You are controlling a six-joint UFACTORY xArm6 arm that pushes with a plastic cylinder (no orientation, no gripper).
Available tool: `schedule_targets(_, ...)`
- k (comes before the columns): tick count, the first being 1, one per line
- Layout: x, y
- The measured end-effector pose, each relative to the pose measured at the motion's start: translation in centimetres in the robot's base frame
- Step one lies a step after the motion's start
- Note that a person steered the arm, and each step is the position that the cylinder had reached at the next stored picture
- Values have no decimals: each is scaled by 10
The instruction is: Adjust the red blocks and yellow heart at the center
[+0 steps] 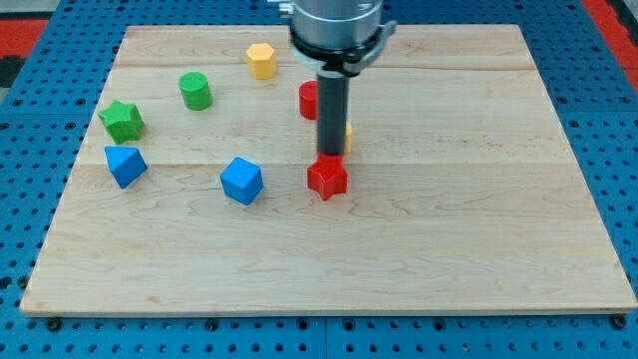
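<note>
Open wooden board (478, 199) lies to the view's right of my tip (329, 156), which touches the red star-shaped block (327, 178). The rod hides most of the yellow heart block (347, 137) and part of the red cylinder block (308, 100); with no fingers, nothing is grasped.

Pale wood table (449, 199) on blue pegboard (30, 150). Red star (327, 178), red cylinder (309, 100), yellow heart (347, 136), yellow hexagon (261, 61), green cylinder (195, 91), green star (122, 121), two blue blocks (241, 180) (125, 166). Dark rod (330, 115).

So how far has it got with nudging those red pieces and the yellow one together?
Looks mostly gathered: the red cylinder, a yellow block mostly hidden behind the rod, and the red star-like block sit close together mid-board. In hand: my tip stands at the red star-like block's top edge. Left: small adjustments; whether they touch, I cannot tell.
</note>
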State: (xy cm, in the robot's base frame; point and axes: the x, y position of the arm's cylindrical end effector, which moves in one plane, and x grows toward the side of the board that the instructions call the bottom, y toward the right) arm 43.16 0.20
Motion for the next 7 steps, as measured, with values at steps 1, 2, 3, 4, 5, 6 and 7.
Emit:
schedule_targets(1,0,20)
schedule_targets(2,9,52)
schedule_targets(3,37,95)
schedule_targets(4,91,60)
schedule_targets(5,97,-10)
schedule_targets(6,95,-59)
schedule_targets(7,87,-111)
